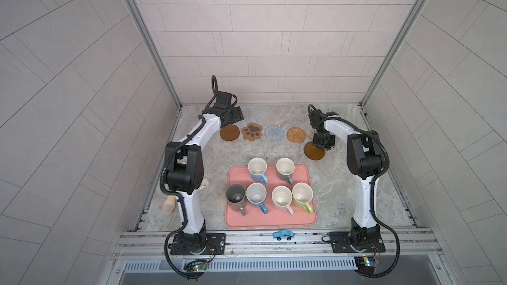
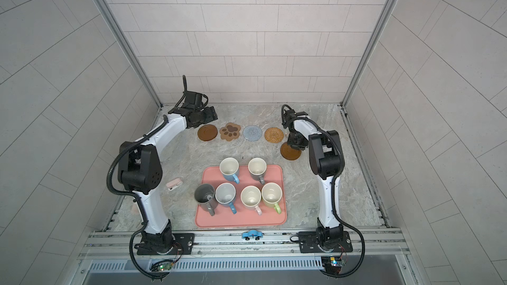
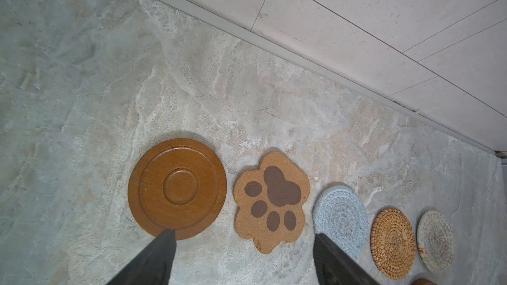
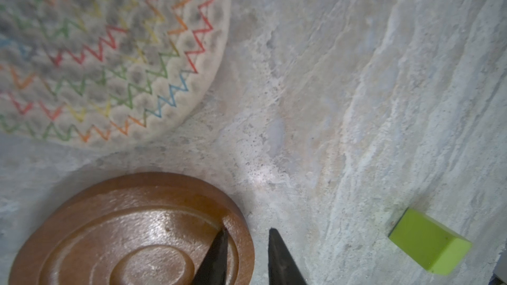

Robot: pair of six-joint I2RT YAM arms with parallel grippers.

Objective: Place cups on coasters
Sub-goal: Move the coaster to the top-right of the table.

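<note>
Where the rail runs along the near edge, a toy car sits at 6 o'clock from the pink tray. All six cups stand upright on that tray, none on a coaster. The near row runs from 9 toward 3 o'clock: dark grey cup at the tray's edge, front blue cup, pale pink cup and light green cup. Behind them, toward 12 o'clock, stand the back blue cup and the grey-brown cup.

At about 1 o'clock from the tray, the right wooden coaster lies on the marble table. The right gripper is down at its rim with the jaws narrow, one finger over the top face and the other outside the edge. I cannot tell whether they pinch it.

Farther back, a row of coasters runs from 11 to 1 o'clock: left wooden coaster, paw-print coaster, knit coaster, rattan coaster and patterned coaster. The patterned one lies just beyond the right wooden coaster, apart from it.

The left gripper hangs over the row's 11 o'clock end, fingers spread wide and holding nothing.
</note>
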